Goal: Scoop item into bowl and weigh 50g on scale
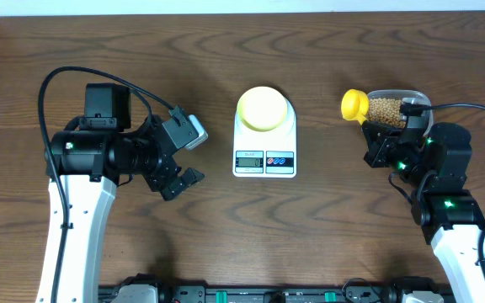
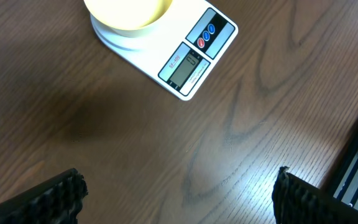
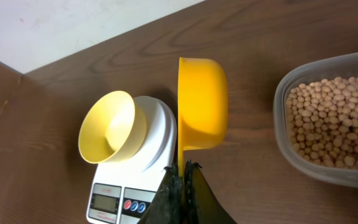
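- Overhead: I see the white, rectangular scale [image 1: 264, 160] in the middle of the dark wood-grain table [image 1: 310, 50]. The round, pale-yellow bowl [image 1: 264, 108] sits on its platform, behind the small display and three round buttons.
- Overhead: the left claw [image 1: 192, 156] is to the left of the scale, and its two black fingers are spread wide around nothing.
- Overhead: to the right of the scale, the right claw [image 1: 369, 130] is pinching the handle of a yellow plastic scoop [image 1: 354, 104]. The scoop's cup is between the scale and a clear, round-cornered tub [image 1: 419, 103].
- Overhead: the small, round, tan beans [image 1: 386, 109] lie in that tub, on the far side of the scoop from the scale.
- Left wrist: two ribbed black pads [image 2: 48, 199] stand far apart over bare wood. The scale is ahead of them at a slant, and the bowl's smooth rim is cut off by the top edge.
- Right wrist: the dark fingers [image 3: 182, 190] are pressed together on the scoop's thin handle. The deep, glossy cup is tipped on its side, just right of the scale and in front of its right edge.
- Right wrist: the flared bowl rests on the scale's round platform. The tub of matte, pea-shaped beans is further right, past the scoop.
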